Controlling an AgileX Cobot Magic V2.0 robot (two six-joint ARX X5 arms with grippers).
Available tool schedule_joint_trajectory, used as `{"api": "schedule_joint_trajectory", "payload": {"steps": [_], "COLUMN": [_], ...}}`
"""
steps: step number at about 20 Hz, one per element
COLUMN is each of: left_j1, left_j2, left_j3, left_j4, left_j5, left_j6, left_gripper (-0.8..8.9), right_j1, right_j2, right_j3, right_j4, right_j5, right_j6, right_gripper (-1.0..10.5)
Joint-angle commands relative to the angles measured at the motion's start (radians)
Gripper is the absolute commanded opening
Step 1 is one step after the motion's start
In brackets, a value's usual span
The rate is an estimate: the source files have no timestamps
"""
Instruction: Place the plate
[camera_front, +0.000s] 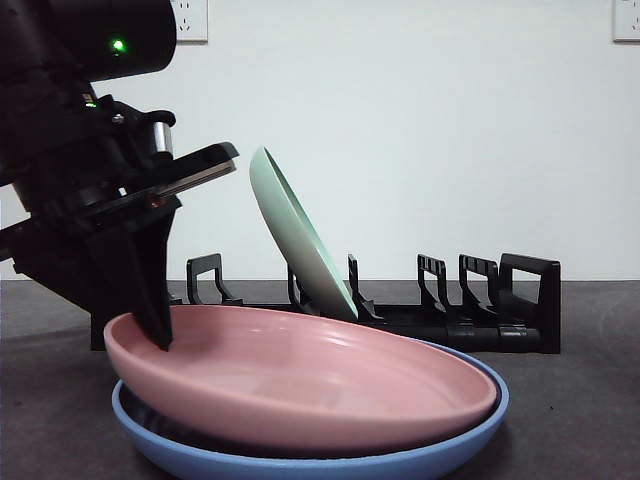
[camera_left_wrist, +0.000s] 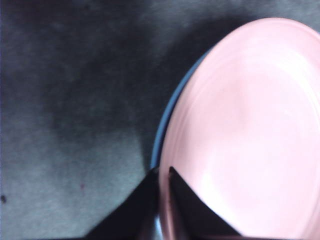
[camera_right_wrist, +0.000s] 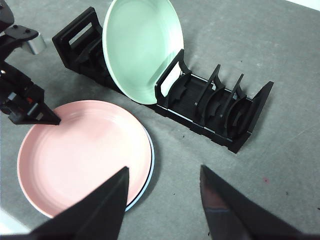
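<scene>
**Left gripper pinching the pink plate's rim**

The left gripper (camera_left_wrist: 164, 200) has its jaws nearly closed on the near rim of the pink plate (camera_front: 300, 375), one jaw inside the dish and one under its lip. The plate lies tilted, nested on a blue plate (camera_front: 440, 455), spreading away from the jaws. Behind it the black rack (camera_right_wrist: 210, 107) runs lengthways, a mint-green plate (camera_right_wrist: 140, 47) leaning in one slot. All three plates look smooth and glossy; the table (camera_right_wrist: 280, 60) is a dull grey. The right gripper (camera_right_wrist: 162, 200) hangs partly open above, holding nothing.
</scene>
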Motion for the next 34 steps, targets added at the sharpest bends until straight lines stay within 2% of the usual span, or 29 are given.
{"api": "schedule_joint_trajectory", "payload": {"steps": [1, 3, 5, 9, 11, 13, 15, 17, 19, 22, 24, 26, 29, 34], "left_j1": [-0.013, -0.012, -0.011, 0.000, 0.011, 0.021, 0.032, 0.036, 0.036, 0.037, 0.037, 0.037, 0.037, 0.037], "left_j2": [0.015, 0.002, -0.045, -0.266, -0.404, -0.541, -0.672, -0.789, -0.895, -1.007, -1.055, -1.073, -1.075, -1.075], "left_j3": [0.018, 0.031, 0.048, 0.068, 0.068, 0.067, 0.067, 0.067, 0.067, 0.067, 0.067, 0.067, 0.067, 0.067], "left_j4": [0.001, -0.047, -0.081, -0.106, -0.160, -0.234, -0.324, -0.418, -0.497, -0.575, -0.601, -0.610, -0.619, -0.624], "left_j5": [-0.002, -0.002, -0.006, -0.020, -0.122, -0.243, -0.310, -0.336, -0.336, -0.344, -0.355, -0.355, -0.355, -0.367], "left_j6": [-0.023, -0.008, 0.030, 0.119, 0.146, 0.218, 0.276, 0.269, 0.221, 0.166, 0.138, 0.121, 0.119, 0.118], "left_gripper": [3.31, 3.82, 3.81, 3.73, 3.72, 3.72, 3.72, 3.72, 3.72, 3.72, 3.72, 3.72, 3.72, 3.72], "right_j1": [0.010, 0.010, 0.010, 0.010, 0.010, -0.005, -0.038, -0.085, -0.145, -0.261, -0.333, -0.393, -0.441, -0.462], "right_j2": [0.006, 0.006, 0.006, 0.007, 0.009, 0.025, 0.058, 0.108, 0.176, 0.311, 0.423, 0.542, 0.724, 0.942], "right_j3": [0.021, 0.021, 0.021, 0.021, 0.021, 0.021, 0.021, 0.021, 0.021, 0.021, 0.021, 0.042, 0.157, 0.374], "right_j4": [0.006, 0.006, 0.006, 0.006, 0.007, 0.008, 0.017, 0.068, 0.173, 0.371, 0.507, 0.597, 0.598, 0.591], "right_j5": [0.004, 0.004, 0.003, -0.004, -0.008, -0.032, -0.074, -0.137, -0.251, -0.475, -0.634, -0.753, -0.836, -0.845], "right_j6": [0.013, 0.013, 0.013, 0.016, 0.022, 0.021, 0.019, -0.010, -0.059, -0.097, -0.094, -0.084, -0.097, -0.119], "right_gripper": [2.3, 2.3, 2.3, 2.3, 2.3, 2.3, 2.3, 2.3, 2.3, 2.3, 2.3, 2.3, 2.3, 2.3]}}
